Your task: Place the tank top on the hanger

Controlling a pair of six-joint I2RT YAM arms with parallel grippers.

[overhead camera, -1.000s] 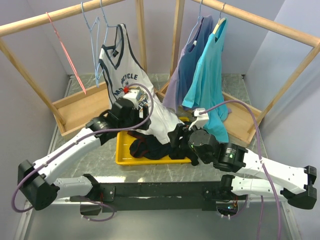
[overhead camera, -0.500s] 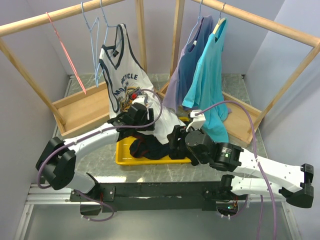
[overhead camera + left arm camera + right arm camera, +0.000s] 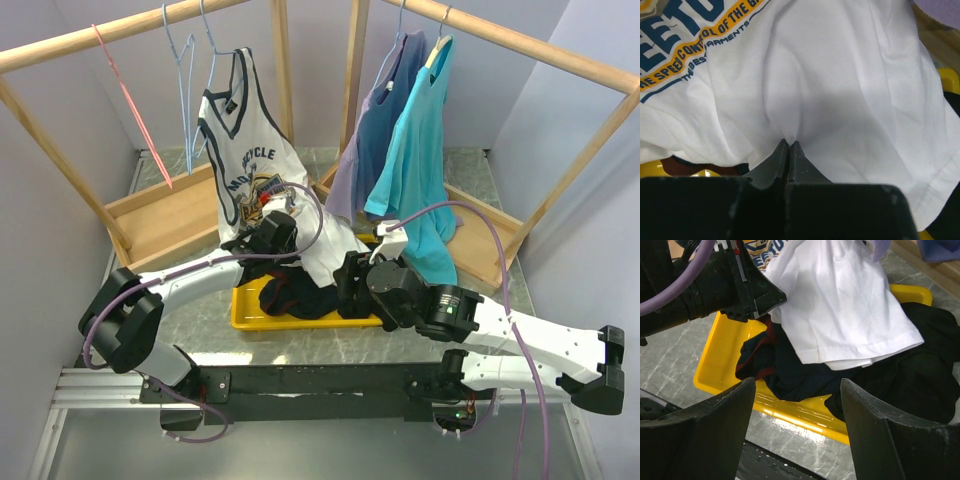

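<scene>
The white tank top with navy trim hangs by one shoulder from a light-blue wire hanger on the left rail. Its lower half drapes down onto the yellow tray. My left gripper sits at the shirt's lower front. In the left wrist view the left gripper is shut, with white tank top fabric puckered and pinched at the tips. My right gripper hovers over the tray's right part. In the right wrist view the right gripper is open with nothing between its fingers, and the tank top's hem lies ahead of it.
A dark garment with red trim lies in the tray under the white hem. A second light-blue hanger and a pink hanger hang on the left wooden rail. A turquoise T-shirt and a purple-blue shirt hang on the right rail.
My left arm has reached rightward and lower on the tank top, and its jaws have gone from open to shut on the fabric. The right arm has shifted slightly down.
</scene>
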